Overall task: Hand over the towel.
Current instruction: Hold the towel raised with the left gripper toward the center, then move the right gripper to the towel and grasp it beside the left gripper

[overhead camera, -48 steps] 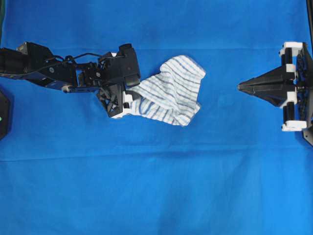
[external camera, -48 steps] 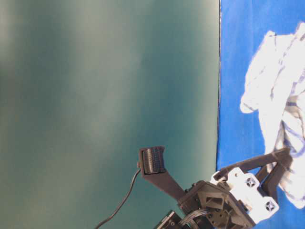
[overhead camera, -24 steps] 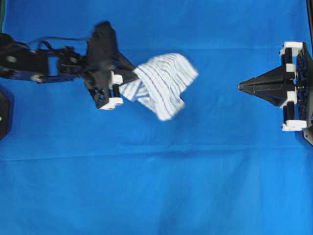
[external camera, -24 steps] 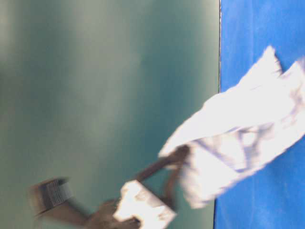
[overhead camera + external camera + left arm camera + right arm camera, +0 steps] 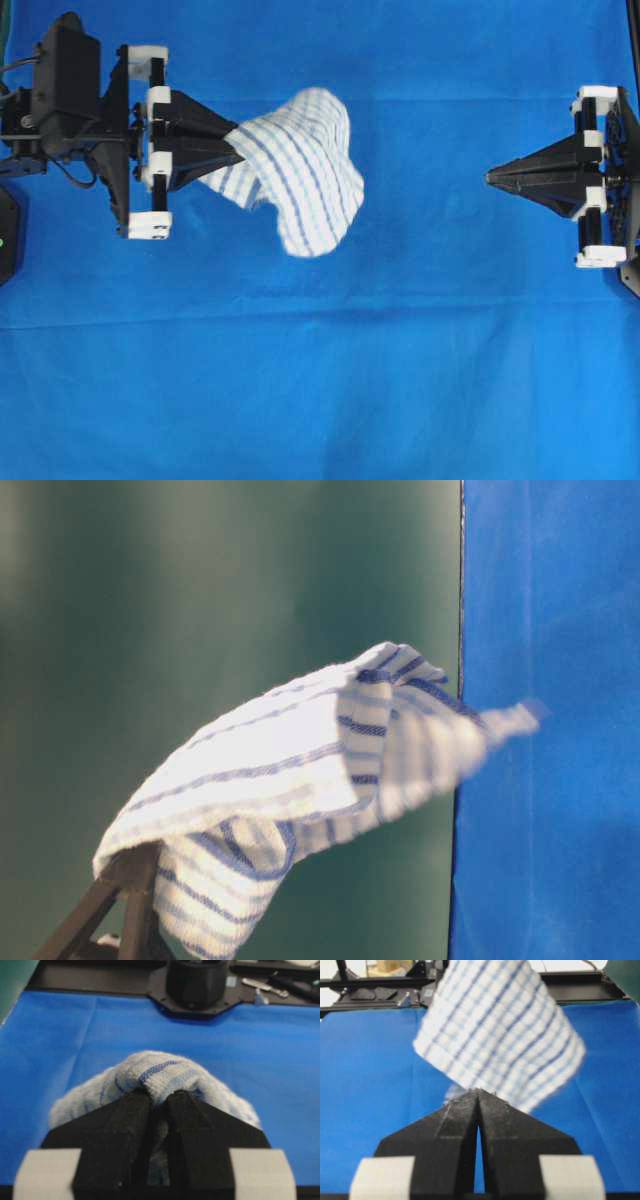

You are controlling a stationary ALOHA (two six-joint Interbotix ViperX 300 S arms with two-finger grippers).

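We have the towel (image 5: 298,170) pinched at one corner in our left gripper (image 5: 232,148), whose jaws are clamped tight on a fold of the striped cloth, as the left wrist view shows with the fabric bulging over the two black fingertips (image 5: 131,1105). The towel is lifted clear of the blue cloth (image 5: 320,380) and hangs in the air, billowing out from the grip toward the middle of the workspace, its free end blurred in the table-level view. Our right gripper (image 5: 492,177) sits well apart on the far side, jaws pressed together and holding nothing, pointing straight back at the towel. What matters for the coming move is this line-up: the towel's long axis runs out from our left fingertips roughly toward the right gripper, so the loose edge is the part nearest to the receiving arm, and in the right wrist view the towel (image 5: 500,1030) already fills the space just above and ahead of those closed tips. We judge the right jaws must part before they can take that free edge.
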